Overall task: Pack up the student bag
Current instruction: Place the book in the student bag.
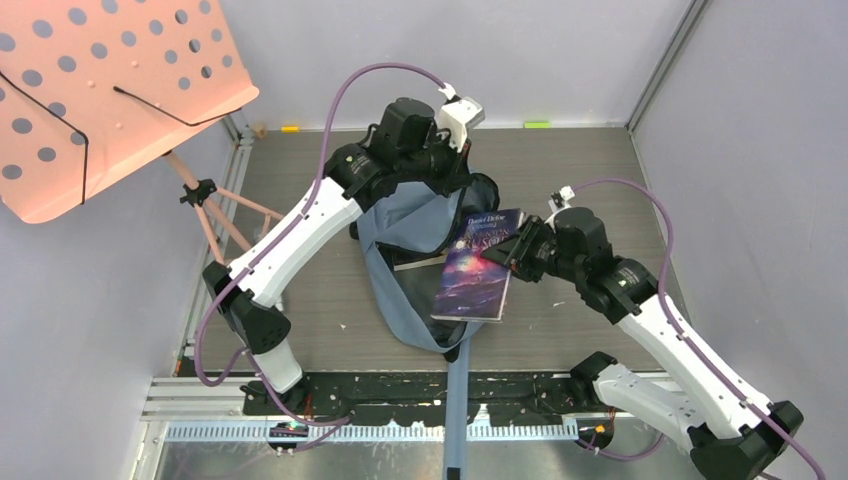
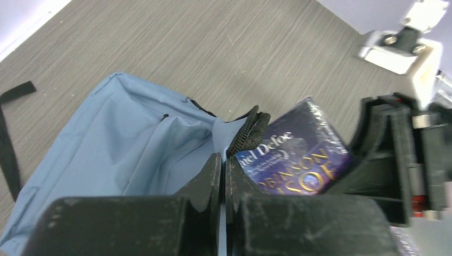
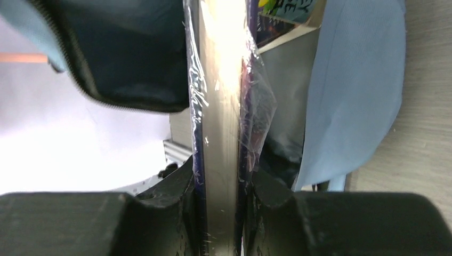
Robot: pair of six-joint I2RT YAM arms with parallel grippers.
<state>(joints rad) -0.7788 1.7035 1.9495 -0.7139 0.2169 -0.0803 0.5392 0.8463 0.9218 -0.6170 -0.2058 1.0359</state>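
We're looking down on the student bag (image 1: pixel 392 240), a soft grey-blue backpack lying in the middle of the grey wood-grain table (image 1: pixel 580 170), mouth towards the near side; one long blue strap (image 1: pixel 455 420) trails off the near edge

From the left wrist camera the left gripper (image 2: pixel 224 165) is pinched tight on the bag's (image 2: pixel 122 138) blue fabric, right at the rim by the black zipper (image 2: pixel 249 130); its fingers meet with only cloth between them, holding that edge of the opening up

Over on the other side, the right gripper (image 1: pixel 515 252) has hold of a book (image 1: pixel 478 268); a dark purple cover, Daniel Defoe's name on top; it hangs tilted across the bag's right half, top end towards the far side; whether it touches the fabric we cannot tell

The right wrist view shows it edge-on; the book (image 3: pixel 218 106), glinting in clear film, is clamped between the two fingers (image 3: pixel 178 184), with the dark inside of the bag (image 3: pixel 352 90) on its left and the blue fabric on its right

Far left, a peach perforated music stand (image 1: pixel 110 90) leans over the corner
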